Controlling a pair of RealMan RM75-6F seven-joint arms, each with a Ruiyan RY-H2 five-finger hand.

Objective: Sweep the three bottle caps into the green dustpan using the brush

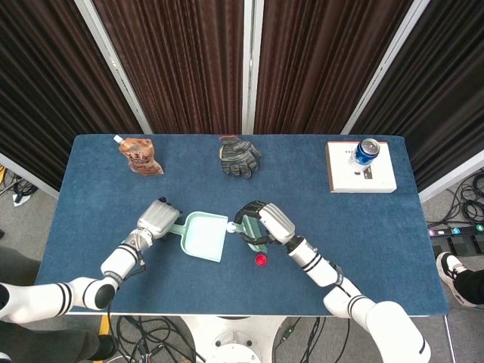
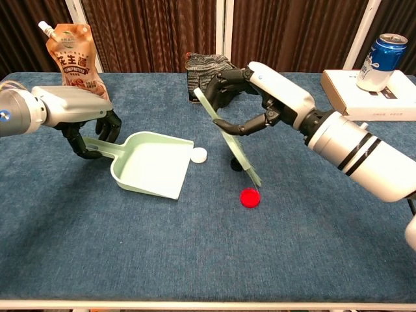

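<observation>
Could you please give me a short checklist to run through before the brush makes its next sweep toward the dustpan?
1. Left hand grips the dustpan handle: ok.
2. Right hand holds the brush: ok.
3. Dustpan mouth faces the caps: ok; the white cap lies right at its open edge.
4. Black cap on the brush's far side from the dustpan: cannot tell; it is mostly hidden behind the brush.
5. Red cap in the brush's path: not ok; it lies nearer the table's front edge than the brush tip.
6. No cap in the dustpan yet: ok, all three remain on the table.
</observation>
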